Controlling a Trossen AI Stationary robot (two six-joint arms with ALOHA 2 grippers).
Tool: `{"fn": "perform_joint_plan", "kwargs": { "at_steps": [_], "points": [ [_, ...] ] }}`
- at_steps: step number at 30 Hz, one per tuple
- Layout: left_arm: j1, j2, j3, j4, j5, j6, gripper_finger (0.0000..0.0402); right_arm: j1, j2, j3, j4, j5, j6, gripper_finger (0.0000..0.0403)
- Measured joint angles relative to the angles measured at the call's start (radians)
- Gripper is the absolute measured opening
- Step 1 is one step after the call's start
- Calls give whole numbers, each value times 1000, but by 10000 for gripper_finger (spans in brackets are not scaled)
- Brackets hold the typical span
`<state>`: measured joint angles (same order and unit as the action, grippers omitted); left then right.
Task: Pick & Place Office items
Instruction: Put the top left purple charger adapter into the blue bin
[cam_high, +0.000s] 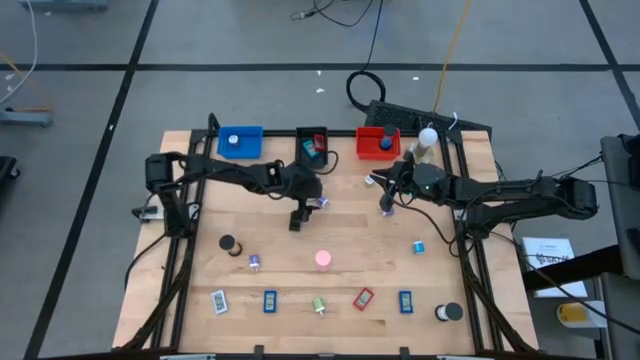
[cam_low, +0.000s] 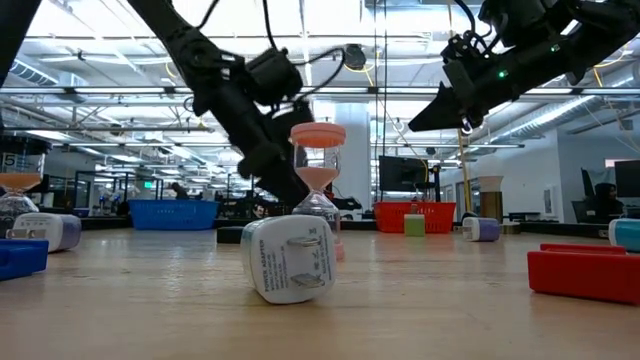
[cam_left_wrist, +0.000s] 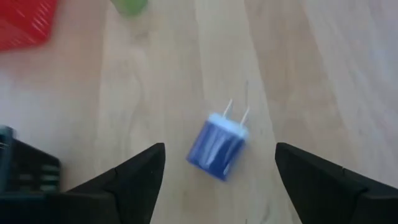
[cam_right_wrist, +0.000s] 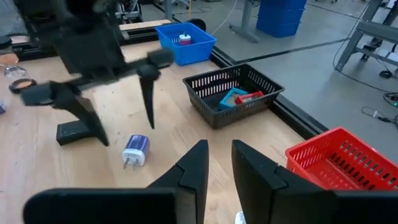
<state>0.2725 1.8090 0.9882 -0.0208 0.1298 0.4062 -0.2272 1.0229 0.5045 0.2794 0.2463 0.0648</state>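
A small blue charger (cam_left_wrist: 217, 148) with a white face and two metal prongs lies on its side on the wooden table (cam_high: 200, 210), also seen in the right wrist view as the charger (cam_right_wrist: 135, 149). My left gripper (cam_left_wrist: 219, 146) hangs open above it at mid-table (cam_high: 305, 200), one finger on either side, clear of it. My right gripper (cam_right_wrist: 221, 149) hovers well above the table (cam_high: 386, 207) right of centre, pointing nearly level. Its fingers are only a narrow gap apart, with nothing showing between the tips. Other office items lie scattered over the near half of the table.
Blue tray (cam_high: 240, 141), black tray (cam_high: 312, 145) and red tray (cam_high: 378, 143) stand along the far edge, with a white ball-topped stand (cam_high: 427, 140) beside them. A black bar (cam_high: 297, 220) lies close to the charger. A pink hourglass (cam_high: 323, 260) stands mid-table, and several small items line the near edge.
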Motion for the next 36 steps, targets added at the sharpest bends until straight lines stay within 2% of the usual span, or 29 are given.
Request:
{"fn": "perform_joint_plan", "kwargs": {
  "at_steps": [11, 14, 22, 26, 29, 32, 36],
  "points": [
    [7, 111, 1, 103, 68, 29, 268, 0, 0, 0, 0, -16, -28, 66],
    [-5, 136, 2, 156, 75, 18, 241, 0, 0, 0, 0, -16, -28, 66],
    [-19, 118, 1, 105, 71, 17, 141, 0, 0, 0, 0, -16, -28, 65],
    [-19, 89, -4, 107, 59, -12, 134, 0, 0, 0, -4, -16, -28, 65],
    [-18, 57, -45, 247, 136, -62, 134, 0, 0, 0, -10, -33, -55, 64],
    [-15, 46, -104, 426, 280, -143, 134, 15, 11, 0, -11, -41, -86, 69],
    [0, 46, -140, 546, 429, -250, 134, 84, 80, 1, 7, -40, -186, 101]
  ]
}}
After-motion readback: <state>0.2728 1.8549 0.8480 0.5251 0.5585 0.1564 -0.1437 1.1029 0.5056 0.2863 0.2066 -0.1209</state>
